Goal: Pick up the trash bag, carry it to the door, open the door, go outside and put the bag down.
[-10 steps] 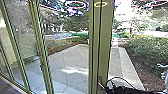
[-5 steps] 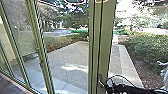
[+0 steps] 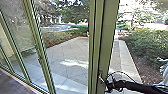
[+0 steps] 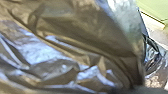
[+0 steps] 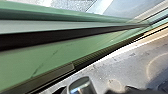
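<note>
Green door frame (image 3: pixel 107 37), dark right arm (image 3: pixel 136 86) low beside it, paved patio (image 3: pixel 67 53), leafy shrubs (image 3: pixel 145 46)

Here we have tall glass panels in green frames (image 3: pixel 38 47) on the left, dark brownish flooring (image 3: pixel 11 81) inside, sunlight (image 3: pixel 72 63) streaking the grey paved patio (image 3: pixel 66 53), and leafy green shrubs (image 3: pixel 145 46) on the right!

Bright daylight outside.
You've got blown-out foliage (image 3: pixel 145 12), sun patch (image 3: pixel 73 63) on duller paving (image 3: pixel 56 56), bluish glare across the trash bag (image 4: pixel 37 50).

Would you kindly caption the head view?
Right arm at the green door frame, paved yard and shrubs beyond.
</note>
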{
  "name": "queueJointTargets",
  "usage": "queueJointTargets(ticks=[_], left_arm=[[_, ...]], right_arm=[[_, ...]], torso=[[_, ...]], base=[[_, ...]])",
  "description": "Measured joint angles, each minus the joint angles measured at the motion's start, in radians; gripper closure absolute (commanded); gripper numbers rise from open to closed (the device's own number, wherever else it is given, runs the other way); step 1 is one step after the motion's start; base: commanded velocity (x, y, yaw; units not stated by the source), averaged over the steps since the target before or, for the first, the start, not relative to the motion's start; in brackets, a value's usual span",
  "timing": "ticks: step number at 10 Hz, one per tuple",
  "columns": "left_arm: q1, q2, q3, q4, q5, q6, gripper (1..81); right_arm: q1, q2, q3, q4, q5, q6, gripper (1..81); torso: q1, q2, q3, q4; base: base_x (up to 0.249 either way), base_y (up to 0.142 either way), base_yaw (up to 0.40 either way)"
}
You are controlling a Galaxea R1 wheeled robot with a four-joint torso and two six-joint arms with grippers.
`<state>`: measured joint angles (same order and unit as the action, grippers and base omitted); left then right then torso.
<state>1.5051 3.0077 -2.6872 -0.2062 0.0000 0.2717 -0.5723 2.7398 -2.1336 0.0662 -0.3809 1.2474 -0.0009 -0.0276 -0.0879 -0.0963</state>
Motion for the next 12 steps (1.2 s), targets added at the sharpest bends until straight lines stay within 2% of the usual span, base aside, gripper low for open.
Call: queueJointTargets(ticks=[5,12], left_arm=[[0.0,-0.005,0.0,0.0,0.0,0.0,81.1],[0.001,-0.013,0.0,0.0,0.007,0.0,81.1]], right_arm=[[0.023,0.003,-0.02,-0.006,-0.049,0.003,1.0],[0.007,-0.023,0.007,0.004,-0.066,-0.016,1.0]], torso=[[0.001,0.0,0.0,0.0],[-0.001,-0.002,0.0,-0.002]], base=[[0.0,0.0,0.0],[0.089,0.0,0.0]])
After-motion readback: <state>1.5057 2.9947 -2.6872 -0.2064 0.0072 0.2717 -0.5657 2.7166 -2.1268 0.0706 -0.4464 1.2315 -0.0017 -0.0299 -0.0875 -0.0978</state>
